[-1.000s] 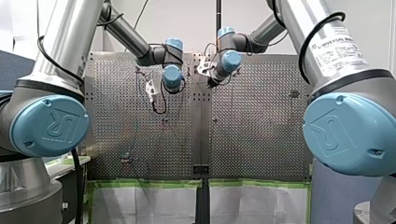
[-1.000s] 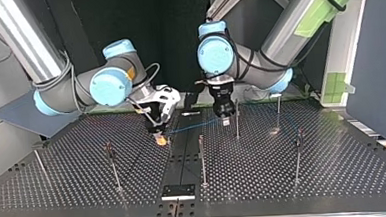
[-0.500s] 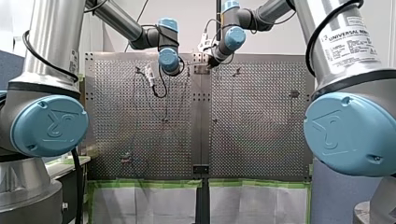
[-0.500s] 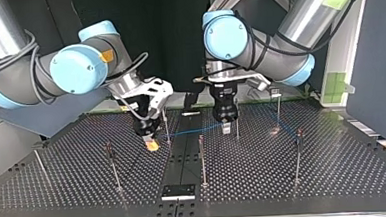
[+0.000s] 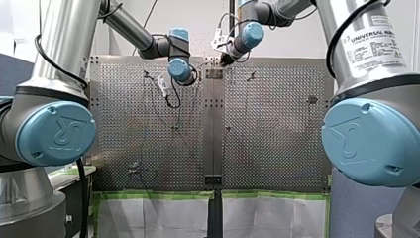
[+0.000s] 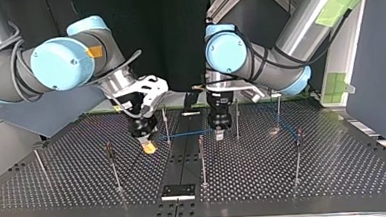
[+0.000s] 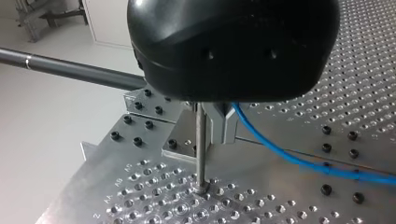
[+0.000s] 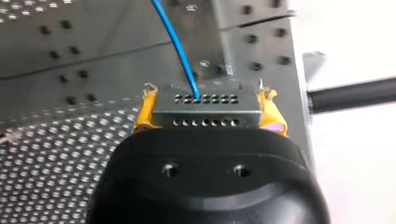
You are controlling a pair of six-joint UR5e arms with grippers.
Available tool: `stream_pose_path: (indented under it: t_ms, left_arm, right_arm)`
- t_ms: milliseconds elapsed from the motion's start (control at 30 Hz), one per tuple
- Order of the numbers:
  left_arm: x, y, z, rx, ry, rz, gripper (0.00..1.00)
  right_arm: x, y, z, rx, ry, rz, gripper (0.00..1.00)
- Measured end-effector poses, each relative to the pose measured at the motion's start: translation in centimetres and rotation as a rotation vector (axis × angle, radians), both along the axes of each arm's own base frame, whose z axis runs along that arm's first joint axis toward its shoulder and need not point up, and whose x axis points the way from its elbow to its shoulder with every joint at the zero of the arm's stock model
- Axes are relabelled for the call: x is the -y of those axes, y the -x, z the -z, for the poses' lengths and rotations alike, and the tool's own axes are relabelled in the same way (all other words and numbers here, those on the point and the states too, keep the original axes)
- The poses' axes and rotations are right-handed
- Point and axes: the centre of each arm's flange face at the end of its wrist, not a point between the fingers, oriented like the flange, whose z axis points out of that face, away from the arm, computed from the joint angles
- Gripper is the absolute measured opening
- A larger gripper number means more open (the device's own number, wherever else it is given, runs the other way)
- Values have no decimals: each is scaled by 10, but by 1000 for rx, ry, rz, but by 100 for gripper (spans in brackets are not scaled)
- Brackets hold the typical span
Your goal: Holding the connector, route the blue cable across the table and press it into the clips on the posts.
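The yellow pads (image 8: 271, 114) of my right gripper (image 8: 205, 112) are clamped on the two ends of the metal connector (image 8: 205, 122). The blue cable (image 8: 180, 51) leaves the connector's perforated face and runs away over the table (image 8: 56, 154). A dark rod (image 8: 355, 92) lies beyond the table's edge.

My left gripper (image 7: 219, 125) has its metal fingers pressed together, and the cable comes out from between them. A thin post (image 7: 201, 149) stands just in front of the fingers and hides part of one.

In the top view a black plate (image 6: 178, 191) lies nearest the camera. Behind it a tall post (image 6: 202, 155) rises in front of the cable, which stretches straight between the two grippers above the table. A slim post (image 6: 165, 122) crosses that span near my right gripper. Farther back, past my left gripper, the cable runs on toward the far posts (image 6: 278, 110) at the view's right.
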Motion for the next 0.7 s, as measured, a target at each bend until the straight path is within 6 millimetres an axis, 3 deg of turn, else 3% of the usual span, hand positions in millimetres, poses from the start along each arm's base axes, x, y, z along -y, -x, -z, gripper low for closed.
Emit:
stream_pose_path:
  t_ms: [233, 700]
  left_arm:
    - [-7, -7, 0, -1, 15, -24, 0]
    - [-19, -22, -4, 32, 26, -12, 0]
  right_arm:
    - [13, -7, 30, -35, -35, -1, 0]
    - [29, -4, 47, -45, -55, -6, 0]
